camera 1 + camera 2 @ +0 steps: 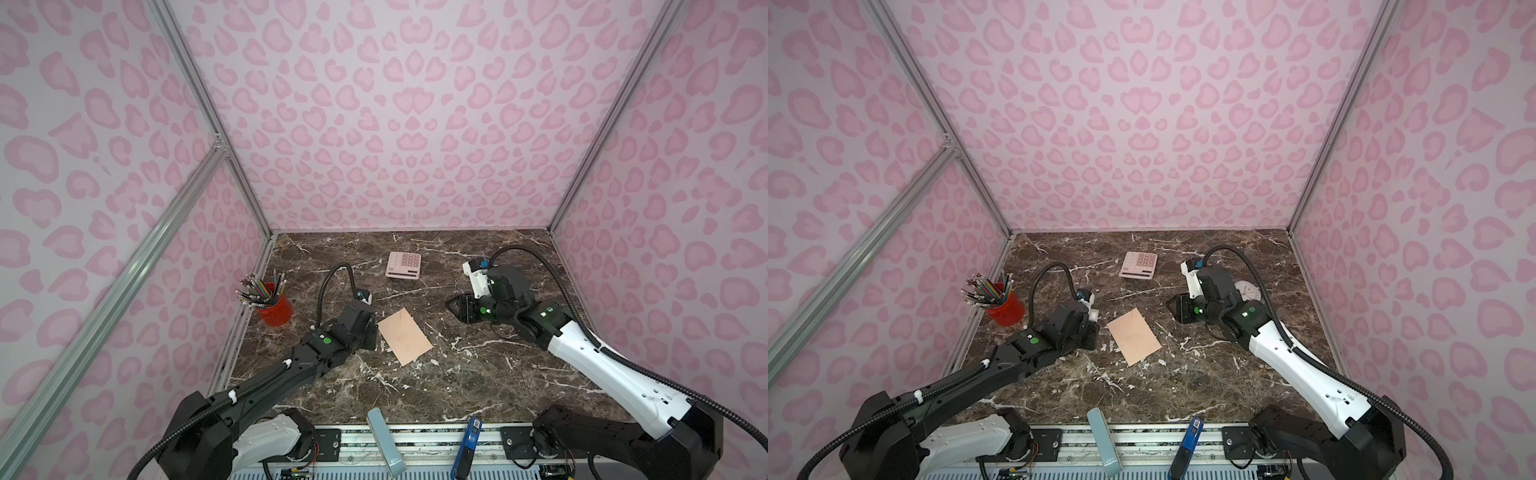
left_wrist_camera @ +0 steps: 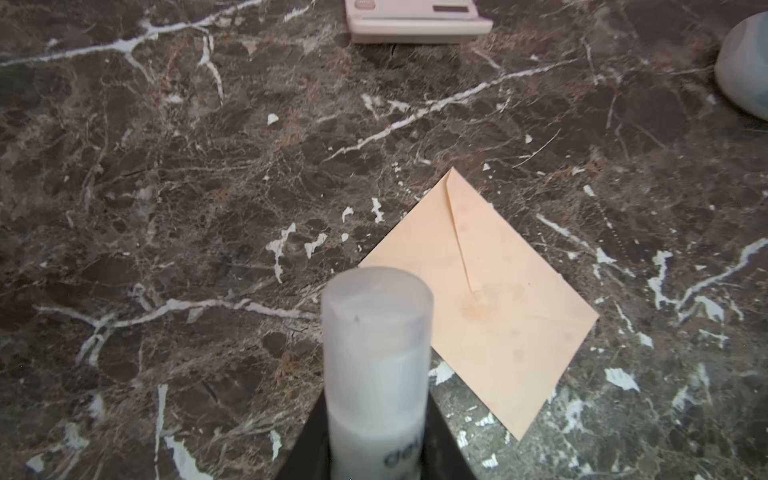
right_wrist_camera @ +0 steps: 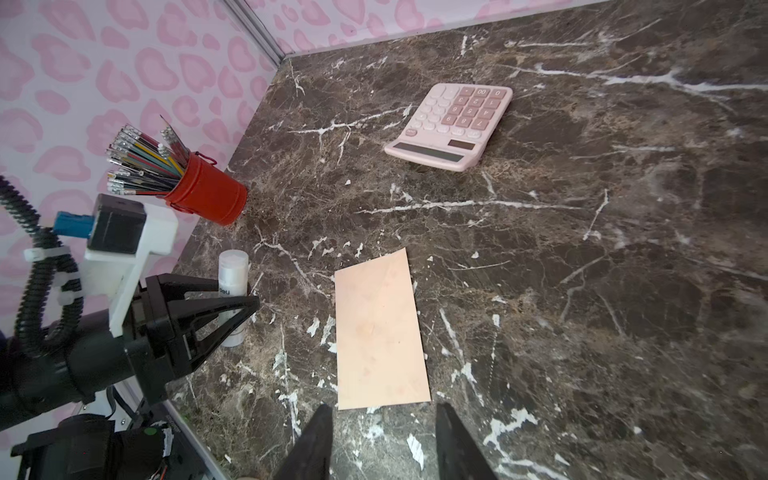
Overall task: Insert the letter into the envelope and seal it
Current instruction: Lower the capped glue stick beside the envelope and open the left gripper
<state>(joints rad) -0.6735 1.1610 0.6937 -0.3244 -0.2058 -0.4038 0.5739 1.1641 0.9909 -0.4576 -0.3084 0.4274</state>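
Although the marble table filled the whole floor of the booth, the work sat near its middle, where the envelope lay flat and slanted between the two arms. No white letter showed in any view; whether it was inside the envelope I could not tell. The right gripper hovered near the envelope, jaws apart and empty. The left gripper, just beside the envelope, was clamped on a white glue stick. From the left wrist a fold line ran from one corner to the envelope's middle, so the flap looked shut. Paper this thin would likely be light, limp and apt to skate on polished stone; I judged a pinch at a corner or free edge safest, with a steadying press beside it
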